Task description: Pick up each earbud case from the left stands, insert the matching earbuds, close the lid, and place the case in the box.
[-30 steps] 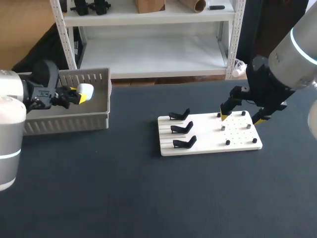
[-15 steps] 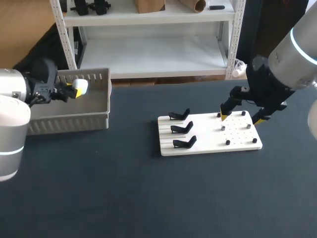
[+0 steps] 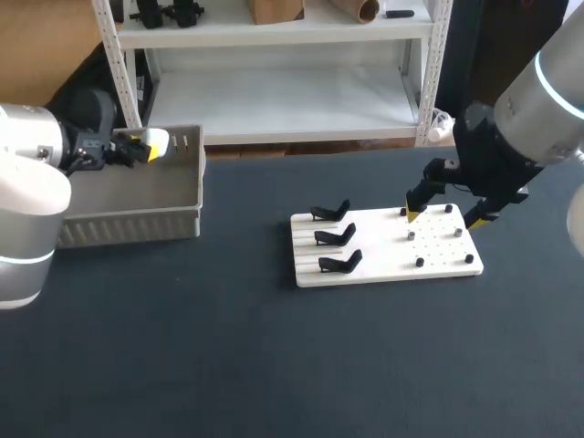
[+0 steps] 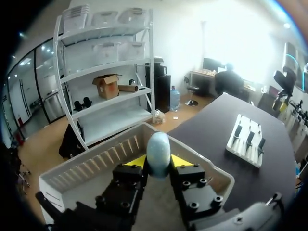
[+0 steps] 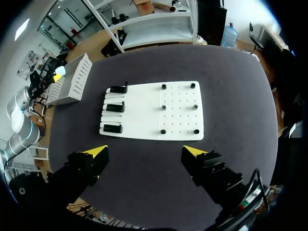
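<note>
One case [image 3: 157,143] is in hand: the left jaws grip it from two sides, their yellow tips against its flanks. It is pale and egg-shaped with the lid down, and its long axis runs out along the fingers past the tips. In the head view it points toward 3 o'clock.

The case hangs above the box [image 3: 137,224], at about 10 o'clock on the bench [image 3: 274,365], over the box's far right part and near the slatted far wall. In the left wrist view the box floor lies beneath and ahead of the jaws, with walls on all sides.

Judgement: the drop zone is directly below, so the coming move needs only a descent and release. The far wall is the nearest obstruction.

The right jaws are open and hold nothing. They hover over the 3 o'clock end of the board [image 3: 383,265], well apart from the box. None of the three stands [image 3: 333,235] carries a case.
</note>
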